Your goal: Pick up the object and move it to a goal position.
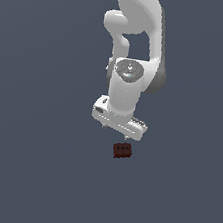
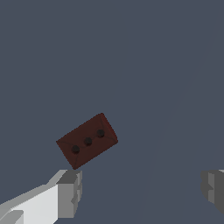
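Below the gripper in the exterior view sits the block, a little dark reddish-brown thing on the flat grey floor, slightly toward the exterior view's right of the hand's middle. Nothing is touching it. The arm hangs pretty much straight down over it, which I'd guess is the usual top-down approach before a grab.

Jaws are spread wide and empty. You only really get that from the wrist view, where one finger and the other finger sit far apart at opposite edges. From outside the fingers are mostly tucked under the white hand, so you couldn't call the opening from there.

The wrist view also shows the block turned at an angle to the line between the fingers, with three dark dots in a row on its upper face. It sits nearer one finger and not between them, so my guess is the hand needs shifting, and maybe some twist, before dropping.

What the exterior view adds is height: there's a clear gap between hand and block. No goal marker shows in either view.
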